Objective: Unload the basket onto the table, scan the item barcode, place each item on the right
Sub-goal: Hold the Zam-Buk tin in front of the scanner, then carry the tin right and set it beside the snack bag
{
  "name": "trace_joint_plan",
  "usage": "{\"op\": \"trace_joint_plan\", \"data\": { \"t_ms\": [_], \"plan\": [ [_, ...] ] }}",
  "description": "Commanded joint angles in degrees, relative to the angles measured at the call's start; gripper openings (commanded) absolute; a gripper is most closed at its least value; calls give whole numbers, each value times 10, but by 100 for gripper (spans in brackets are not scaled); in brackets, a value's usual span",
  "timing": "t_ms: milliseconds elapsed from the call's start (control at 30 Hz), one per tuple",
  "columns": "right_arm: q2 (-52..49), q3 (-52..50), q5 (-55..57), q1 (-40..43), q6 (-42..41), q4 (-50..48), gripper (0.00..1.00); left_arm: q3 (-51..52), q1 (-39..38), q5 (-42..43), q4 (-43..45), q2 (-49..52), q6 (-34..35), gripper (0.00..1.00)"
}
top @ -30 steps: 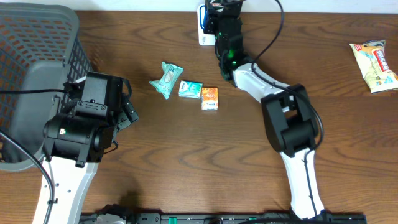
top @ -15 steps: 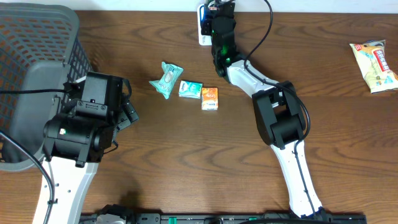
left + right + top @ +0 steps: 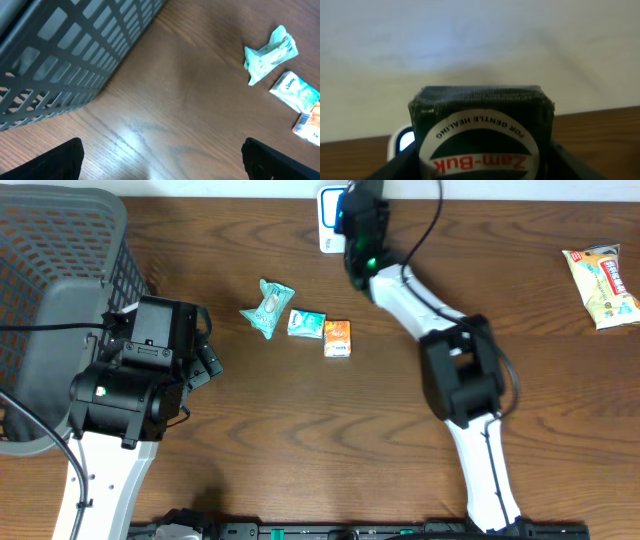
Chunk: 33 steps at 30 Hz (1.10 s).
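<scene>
Overhead first: your right gripper (image 3: 355,202) is reaching to the far edge of the table (image 3: 300,440), right beside the white scanner (image 3: 327,228). Half a second ago its elbow sat further left; it has swung back right, and the gripper has shifted slightly right, uncovering more of the scanner's blue light. What it carries is hidden beneath it from up here. Your left gripper (image 3: 205,350) has not moved, parked next to the grey basket (image 3: 50,280). The green packet (image 3: 268,308), teal packet (image 3: 306,324) and orange packet (image 3: 338,338) lie in the same row as before, and the snack bag (image 3: 605,285) stays at the right edge.

Left wrist: your left jaws are spread wide, one dark fingertip (image 3: 50,162) in each lower corner with only bare wood between. The basket wall fills the upper left; the three packets sit at the right.

Right wrist: your right jaws are pinching a dark box (image 3: 480,135) with "Zam-Buk" on its round label. The scanner's lit face peeks out just behind the box's left side.
</scene>
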<state>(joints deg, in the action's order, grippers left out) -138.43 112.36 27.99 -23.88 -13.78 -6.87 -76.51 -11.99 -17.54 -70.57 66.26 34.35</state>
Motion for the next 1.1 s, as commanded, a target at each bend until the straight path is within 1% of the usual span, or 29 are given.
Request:
{"op": "trace_joint_plan", "data": {
  "t_ms": [0, 33, 100, 133, 333, 467, 567, 633, 667, 767, 800, 867, 1000, 1067],
  "plan": [
    [98, 13, 33, 38, 5, 59, 34, -1, 3, -12, -1, -1, 3, 100],
    [116, 13, 33, 56, 6, 108, 34, -1, 3, -12, -1, -1, 3, 100],
    [133, 13, 33, 78, 6, 162, 34, -1, 3, -12, -1, -1, 3, 100],
    [142, 13, 33, 99, 6, 207, 32, -1, 3, -12, -1, -1, 3, 100],
    [144, 12, 30, 217, 6, 393, 33, -1, 3, -12, -1, -1, 3, 100],
    [130, 11, 17, 285, 6, 442, 34, -1, 3, -12, -1, -1, 3, 100],
    [117, 11, -53, 333, 18, 462, 37, -1, 3, -12, -1, -1, 3, 100],
    [108, 11, -101, 357, 33, 469, 44, -1, 3, -12, -1, -1, 3, 100],
    [99, 11, -131, 379, 33, 477, 53, -1, 3, -12, -1, -1, 3, 100],
    [83, 11, -149, 404, 31, 489, 80, -1, 3, -12, -1, -1, 3, 100],
    [80, 11, -150, 409, 31, 494, 85, -1, 3, -12, -1, -1, 3, 100],
    [72, 11, -151, 417, 31, 509, 99, -1, 3, -12, -1, -1, 3, 100],
    [72, 11, -155, 417, 31, 522, 99, -1, 3, -12, -1, -1, 3, 100],
    [76, 11, -181, 412, 31, 526, 99, -1, 3, -12, -1, -1, 3, 100]
  ]
}}
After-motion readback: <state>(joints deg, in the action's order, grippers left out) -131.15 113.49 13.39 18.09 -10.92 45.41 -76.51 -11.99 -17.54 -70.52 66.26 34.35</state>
